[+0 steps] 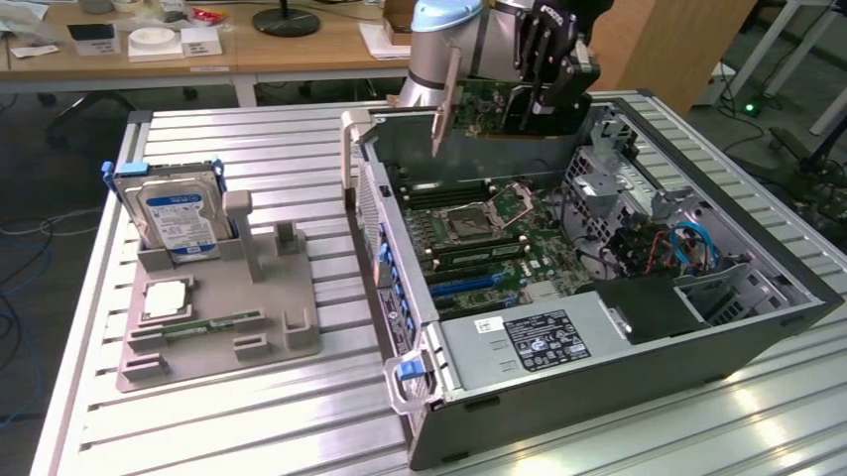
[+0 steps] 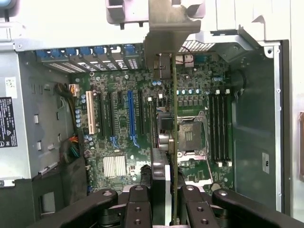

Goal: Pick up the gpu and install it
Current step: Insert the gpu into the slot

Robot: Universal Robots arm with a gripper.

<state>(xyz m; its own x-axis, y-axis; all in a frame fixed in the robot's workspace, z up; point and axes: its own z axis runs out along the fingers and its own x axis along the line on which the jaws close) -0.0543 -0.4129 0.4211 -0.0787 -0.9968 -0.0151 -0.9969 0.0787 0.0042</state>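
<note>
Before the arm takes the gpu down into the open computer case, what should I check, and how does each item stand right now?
1. Grip: gripper shut on the gpu: ok.
2. Height: gpu hangs above the motherboard, not seated: ok.
3. Bracket tip clear of the case wall: cannot tell.
4. Bracket points toward the rear slot openings: ok.
5. Blue slot empty: ok.
6. Alignment: in the wrist view the card's edge runs by the CPU socket, apart from the blue slot: not ok.
</note>
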